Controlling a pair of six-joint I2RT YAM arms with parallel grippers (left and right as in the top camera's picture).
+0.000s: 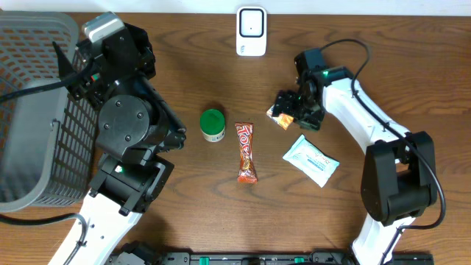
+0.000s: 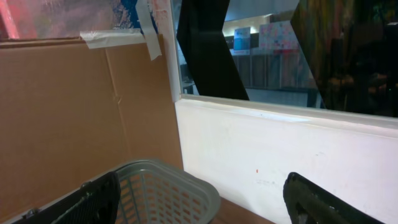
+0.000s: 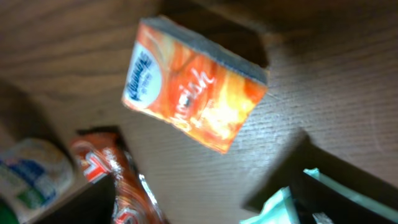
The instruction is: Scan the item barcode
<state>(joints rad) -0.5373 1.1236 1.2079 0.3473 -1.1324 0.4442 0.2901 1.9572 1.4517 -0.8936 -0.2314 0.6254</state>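
The item, an orange tissue pack [image 3: 196, 93], lies on the wooden table and shows in the overhead view [image 1: 282, 118] just left of my right gripper [image 1: 298, 112]. In the right wrist view my right gripper [image 3: 205, 205] stands open: its dark fingers sit far apart at the lower corners and nothing is between them. The pack is ahead of the fingers and free of them. A white scanner [image 1: 251, 31] stands at the table's back edge. My left gripper [image 2: 199, 208] is open and empty, raised and facing the wall above the basket [image 2: 168, 193].
A red-brown candy bar [image 1: 246, 152] lies mid-table, with a green-lidded jar [image 1: 213, 125] to its left. A white and teal wipes packet [image 1: 310, 160] lies right of the bar, close to my right fingers. The grey basket [image 1: 29, 110] fills the left side.
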